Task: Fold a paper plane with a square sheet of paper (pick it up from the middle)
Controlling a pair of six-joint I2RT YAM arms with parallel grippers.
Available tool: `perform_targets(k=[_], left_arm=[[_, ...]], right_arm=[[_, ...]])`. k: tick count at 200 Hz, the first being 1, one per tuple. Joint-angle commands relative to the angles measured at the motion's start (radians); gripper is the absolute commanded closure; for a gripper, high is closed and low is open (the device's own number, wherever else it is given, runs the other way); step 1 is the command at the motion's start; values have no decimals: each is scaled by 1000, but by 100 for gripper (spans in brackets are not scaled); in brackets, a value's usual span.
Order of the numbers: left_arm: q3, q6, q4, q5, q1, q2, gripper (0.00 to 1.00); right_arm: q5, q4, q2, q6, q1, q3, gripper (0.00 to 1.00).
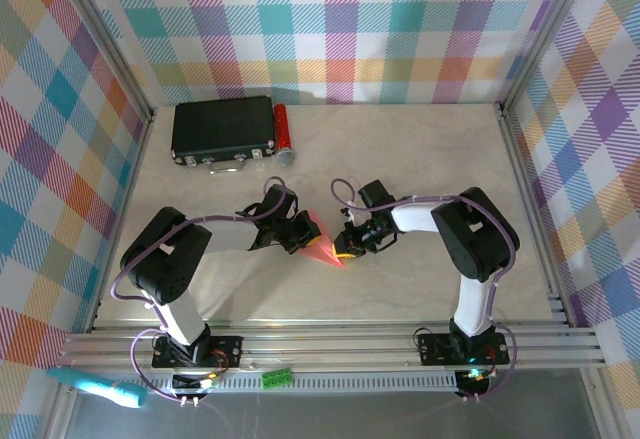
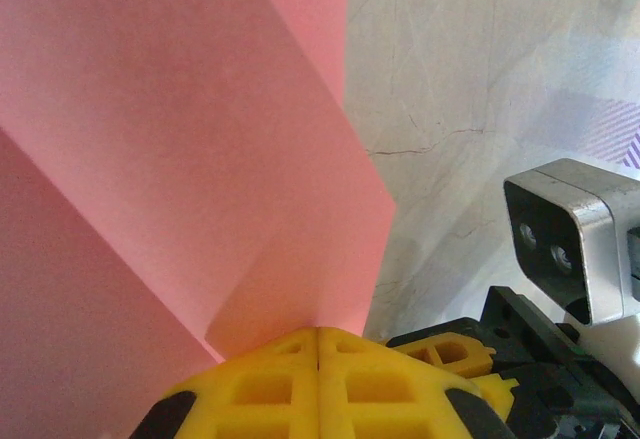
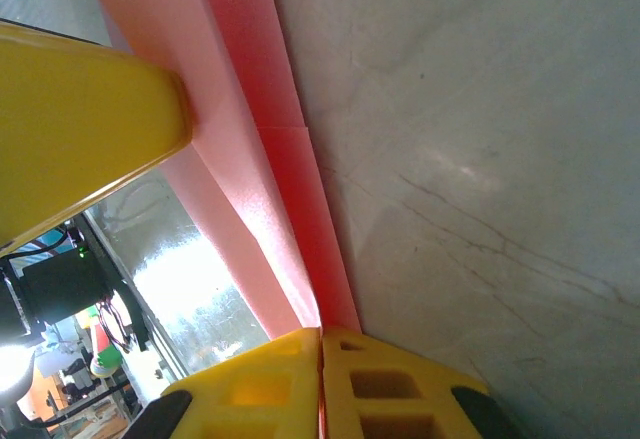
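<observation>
Black box [image 1: 222, 129] sits far back on the left. Nearer the arms and right of it, the left gripper [image 1: 298, 233] has its yellow fingers [image 2: 296, 347] pinched together on the folded pink sheet of paper [image 1: 320, 244]. Further right of the box, the right gripper [image 1: 348, 247] is clamped tight on the paper's other edge.

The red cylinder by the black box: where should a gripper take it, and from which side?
Probably from above, on its red middle, jaws closing across the narrow width. The red cylinder lies flat, pointing away from the arms, with the black box close on its left, so that finger has little room.
</observation>
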Motion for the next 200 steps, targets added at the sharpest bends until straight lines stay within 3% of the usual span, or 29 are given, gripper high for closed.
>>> perform_targets(k=[1,159,200], left_arm=[[23,12,-31,-6,-3,3,95],[23,19,-44,-6,0,42,96],[21,21,-48,-8,1,42,96]], right_arm=[[84,-47,63,8,6,-12,89],[80,-71,75,8,6,2,88],[63,-83,46,7,5,8,83]])
